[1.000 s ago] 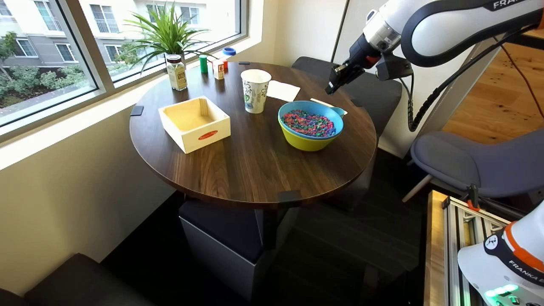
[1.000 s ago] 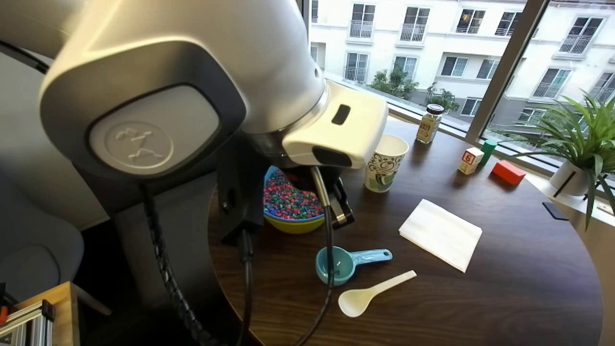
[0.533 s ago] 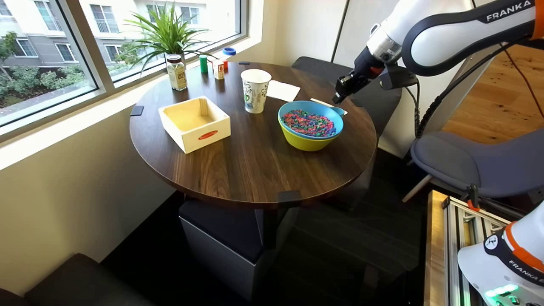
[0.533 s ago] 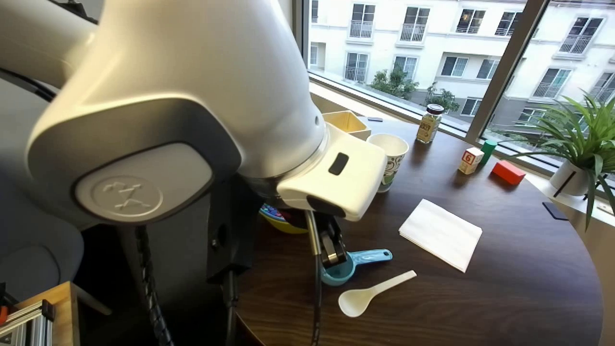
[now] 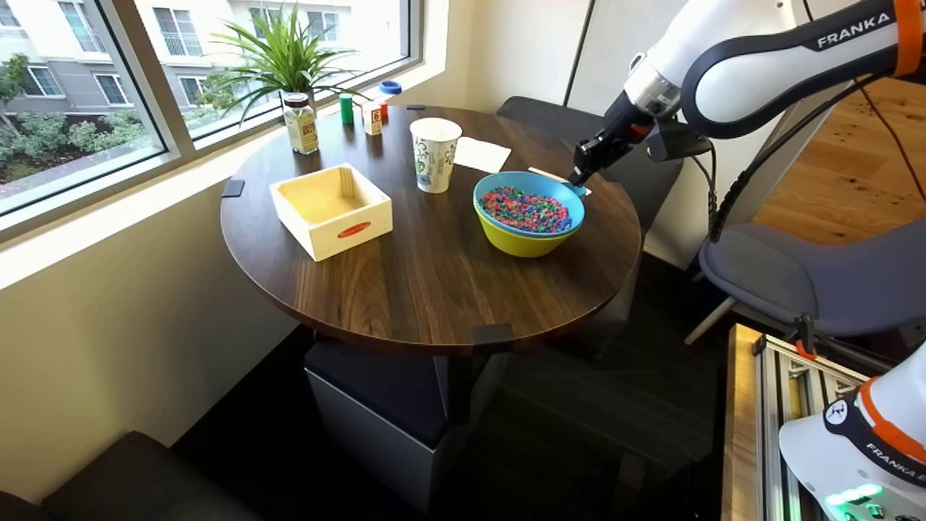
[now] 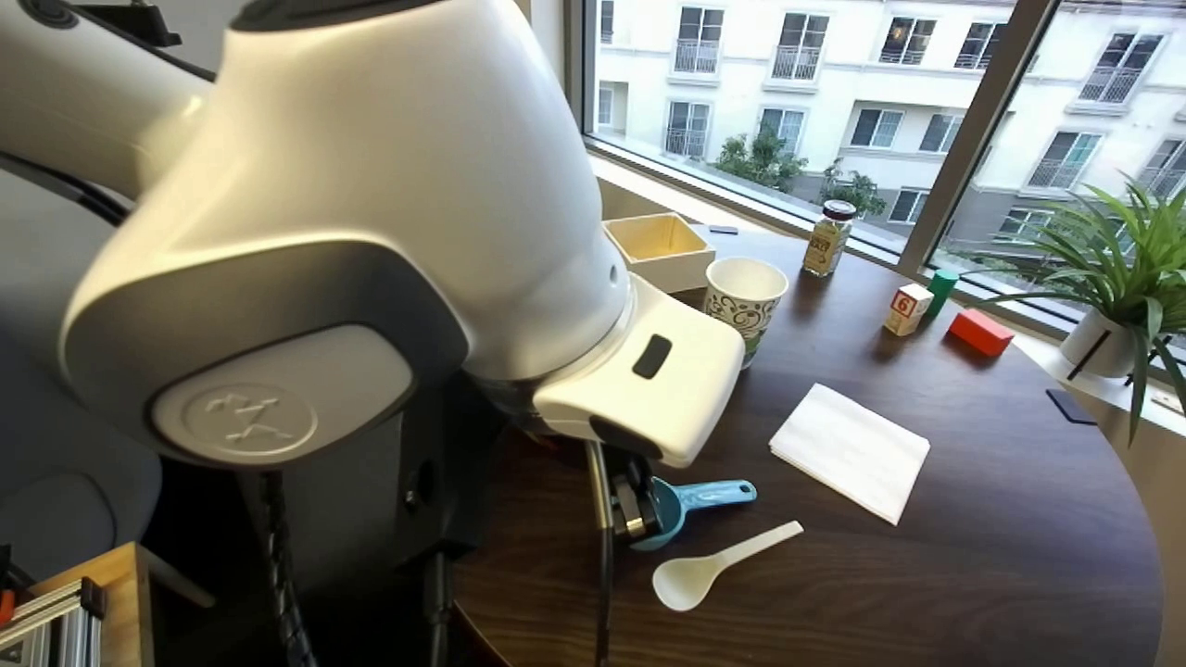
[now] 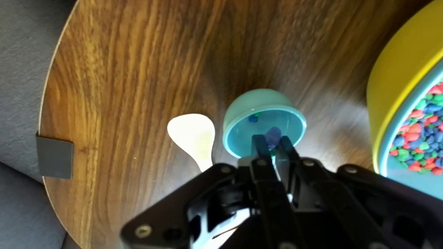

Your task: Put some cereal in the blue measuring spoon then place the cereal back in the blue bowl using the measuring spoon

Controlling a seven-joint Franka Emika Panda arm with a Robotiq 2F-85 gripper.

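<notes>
Inside measuring spoon [image 7: 268, 119], cereal [image 7: 253, 119], blue, green

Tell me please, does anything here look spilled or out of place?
Nothing stands out: the cereal sits mainly in the blue bowl, with small pieces in the blue measuring spoon beside the white spoon.

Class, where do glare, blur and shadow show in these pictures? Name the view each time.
In the wrist view, white spoon washed out, gripper slightly blurred; in an exterior view, windowsill glaring white, floor nearly black; in an exterior view, number block casting a soft shadow.
</notes>
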